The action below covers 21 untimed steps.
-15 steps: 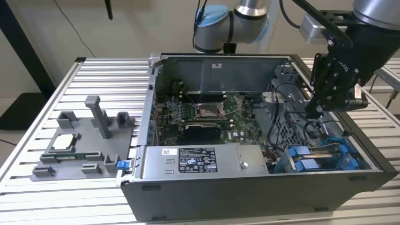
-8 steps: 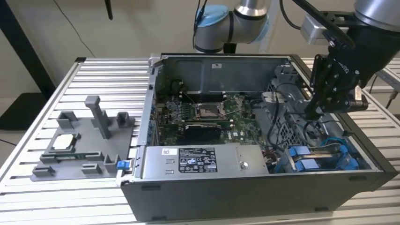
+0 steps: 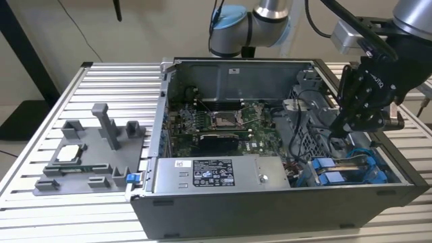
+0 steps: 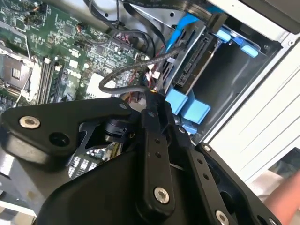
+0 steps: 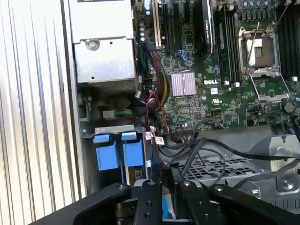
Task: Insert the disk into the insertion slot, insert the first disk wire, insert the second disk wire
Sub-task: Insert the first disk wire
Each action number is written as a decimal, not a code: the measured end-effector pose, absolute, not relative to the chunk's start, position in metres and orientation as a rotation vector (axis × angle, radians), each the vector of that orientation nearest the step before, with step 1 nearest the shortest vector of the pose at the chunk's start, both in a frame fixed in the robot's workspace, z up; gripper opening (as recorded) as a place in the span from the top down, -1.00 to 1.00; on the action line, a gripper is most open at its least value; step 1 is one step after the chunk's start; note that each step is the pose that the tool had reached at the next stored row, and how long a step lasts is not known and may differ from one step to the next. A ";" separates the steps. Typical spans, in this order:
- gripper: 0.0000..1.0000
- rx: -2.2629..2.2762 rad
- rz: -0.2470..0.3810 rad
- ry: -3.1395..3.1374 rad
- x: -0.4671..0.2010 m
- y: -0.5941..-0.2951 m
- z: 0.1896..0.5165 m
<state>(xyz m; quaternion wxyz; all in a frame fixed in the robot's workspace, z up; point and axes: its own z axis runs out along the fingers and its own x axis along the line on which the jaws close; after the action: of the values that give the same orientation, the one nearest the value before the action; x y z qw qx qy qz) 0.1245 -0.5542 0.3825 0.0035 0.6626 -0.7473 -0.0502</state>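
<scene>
Second wrist view, one hand [image 4: 153, 96] pinching one wire [image 4: 140, 61], one disk [image 4: 194, 61], two blue tabs [image 4: 176, 101]

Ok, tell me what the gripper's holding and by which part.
The gripper looks shut on a thin dark wire, pinched at its end near the disk; the plug is hidden by the jaws.
</scene>
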 end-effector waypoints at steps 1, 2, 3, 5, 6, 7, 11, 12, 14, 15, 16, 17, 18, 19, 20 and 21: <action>1.00 2.075 -0.161 -2.340 0.125 -0.557 0.382; 1.00 2.072 -0.166 -2.338 0.125 -0.560 0.382; 1.00 2.070 -0.170 -2.335 0.125 -0.563 0.382; 1.00 2.065 -0.179 -2.331 0.125 -0.571 0.381; 1.00 2.062 -0.183 -2.328 0.125 -0.575 0.381; 1.00 2.060 -0.187 -2.326 0.125 -0.579 0.381; 1.00 2.051 -0.201 -2.317 0.125 -0.592 0.379; 1.00 2.050 -0.203 -2.316 0.125 -0.594 0.378; 1.00 2.052 -0.203 -2.315 0.128 -0.596 0.376; 1.00 2.056 -0.203 -2.311 0.129 -0.596 0.375; 1.00 2.061 -0.203 -2.306 0.130 -0.596 0.375; 1.00 2.068 -0.201 -2.301 0.131 -0.596 0.375; 1.00 2.077 -0.198 -2.295 0.131 -0.596 0.375; 1.00 2.087 -0.193 -2.290 0.131 -0.596 0.374; 1.00 2.096 -0.189 -2.286 0.131 -0.596 0.374; 1.00 2.105 -0.184 -2.283 0.131 -0.596 0.373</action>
<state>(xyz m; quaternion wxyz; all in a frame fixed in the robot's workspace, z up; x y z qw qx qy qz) 0.1314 -0.5959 0.3734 0.0154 0.6765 -0.7339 -0.0591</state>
